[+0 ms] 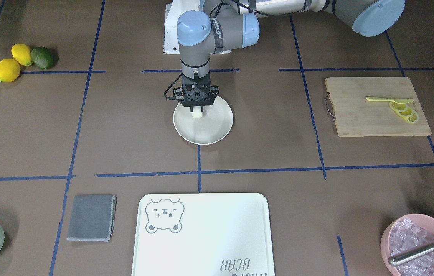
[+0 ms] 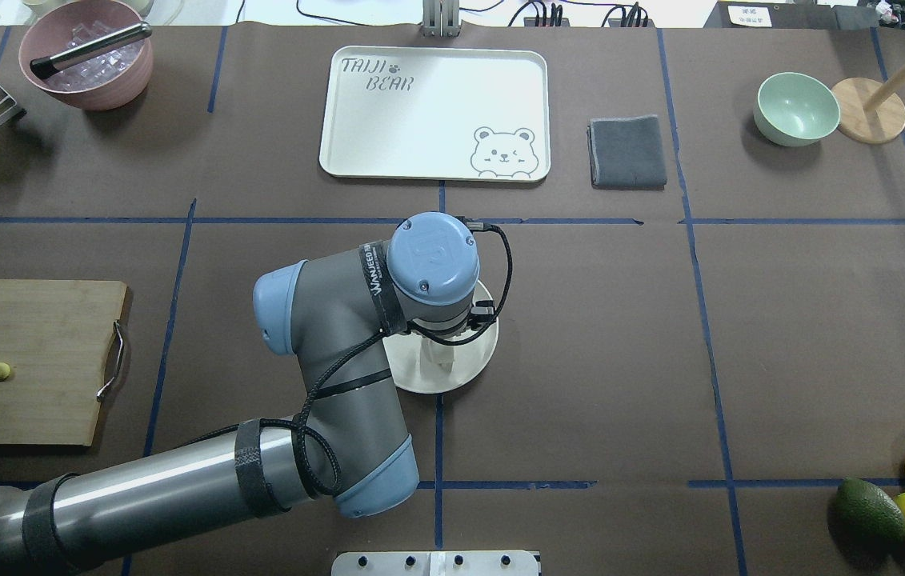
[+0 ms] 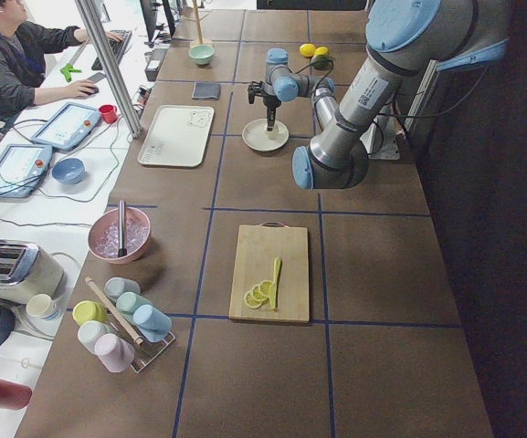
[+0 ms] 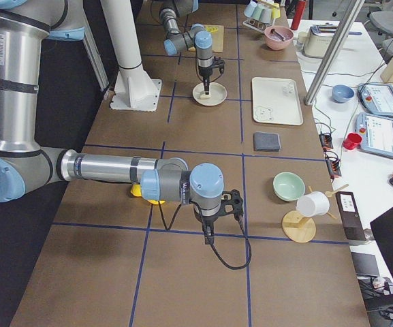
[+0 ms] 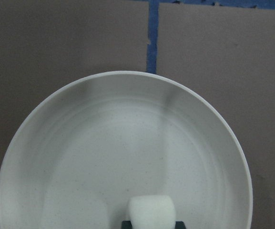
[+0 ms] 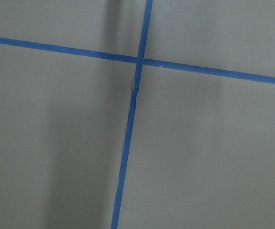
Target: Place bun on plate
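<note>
Left gripper letting go of the bun, pointing straight down over the plate, robot side of centre. Looks like a set-down pose; contact unclear.
Overhead: wrist hides the grasp, plate partly visible.
Left wrist cam: bun inside plate rim, being released.
Right gripper: above the table, side view only, can't tell its state.

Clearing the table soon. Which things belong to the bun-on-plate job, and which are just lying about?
In use: small off-white bun, round cream-white plate, left tool releasing the bun.
Lying about: two yellow lemons, green avocado, wooden cutting board, white bear-print tray, grey folded cloth.
</note>
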Controlling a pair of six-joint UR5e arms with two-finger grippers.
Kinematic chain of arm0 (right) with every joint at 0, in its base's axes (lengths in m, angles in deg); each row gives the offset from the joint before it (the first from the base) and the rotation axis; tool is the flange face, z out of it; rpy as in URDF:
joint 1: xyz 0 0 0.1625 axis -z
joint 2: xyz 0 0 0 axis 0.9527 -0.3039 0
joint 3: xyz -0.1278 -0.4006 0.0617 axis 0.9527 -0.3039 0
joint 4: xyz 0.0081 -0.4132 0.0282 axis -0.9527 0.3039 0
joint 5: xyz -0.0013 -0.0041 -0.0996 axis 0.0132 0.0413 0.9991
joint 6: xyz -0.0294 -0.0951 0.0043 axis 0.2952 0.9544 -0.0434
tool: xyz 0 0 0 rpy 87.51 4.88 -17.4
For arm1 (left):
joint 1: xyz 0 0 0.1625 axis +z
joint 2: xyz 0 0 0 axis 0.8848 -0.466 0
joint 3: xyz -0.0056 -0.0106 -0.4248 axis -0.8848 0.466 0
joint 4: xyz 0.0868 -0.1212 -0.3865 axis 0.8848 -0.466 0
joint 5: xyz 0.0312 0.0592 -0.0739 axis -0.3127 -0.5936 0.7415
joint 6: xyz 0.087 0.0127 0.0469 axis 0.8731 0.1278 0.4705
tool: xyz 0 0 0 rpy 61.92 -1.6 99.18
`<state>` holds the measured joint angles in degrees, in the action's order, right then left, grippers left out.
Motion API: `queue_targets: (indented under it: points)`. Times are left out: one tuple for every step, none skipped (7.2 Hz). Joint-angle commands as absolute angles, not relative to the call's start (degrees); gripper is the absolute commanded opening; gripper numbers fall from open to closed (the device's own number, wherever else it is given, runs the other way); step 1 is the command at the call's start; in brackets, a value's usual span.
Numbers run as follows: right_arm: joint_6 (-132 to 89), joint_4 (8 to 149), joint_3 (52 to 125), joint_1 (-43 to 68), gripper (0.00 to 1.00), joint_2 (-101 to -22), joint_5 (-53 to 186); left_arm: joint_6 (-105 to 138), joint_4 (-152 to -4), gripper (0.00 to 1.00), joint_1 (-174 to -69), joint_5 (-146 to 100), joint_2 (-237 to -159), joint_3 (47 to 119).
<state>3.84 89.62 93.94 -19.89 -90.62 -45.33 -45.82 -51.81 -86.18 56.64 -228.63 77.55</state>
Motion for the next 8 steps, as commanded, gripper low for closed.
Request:
queue_targets:
  points:
    - [3.84, 89.52, 93.95, -19.89, 1.0, -90.62, -45.33, -45.63, -52.81, 1.0, -86.22, 56.29, -227.52, 77.78]
    - [3.84, 89.61, 94.03, -19.89, 1.0, -90.62, -45.33, -44.15, -52.55, 1.0, -87.09, 56.54, -227.51, 78.39]
    - [3.76, 89.52, 94.03, -19.89, 1.0, -90.7, -45.33, -40.56, -50.2, 1.0, -89.62, 56.98, -225.25, 83.79]
    - [3.32, 89.35, 93.86, -19.89, 1.0, -90.7, -45.24, -35.13, -44.87, 1.0, -93.13, 61.6, -220.27, 92.72]
    - [3.32, 89.17, 93.94, -19.89, 1.0, -90.7, -45.24, -27.42, -42.47, 1.0, -98.12, 65.91, -214.3, 101.68]
    - [3.32, 89.17, 93.86, -19.89, 1.0, -90.62, -45.24, -18.64, -42.27, 1.0, -106.09, 71.61, -205.19, 108.82]
    - [3.23, 89.09, 93.86, -19.89, 1.0, -90.62, -45.24, -4.46, -42.35, 1.0, -116.7, 79.58, -197.62, 109.68]
    - [3.23, 89.08, 93.68, -19.89, 1.0, -90.62, -45.16, 10.47, -42.18, 1.0, -126.9, 84.27, -192.23, 107.77]
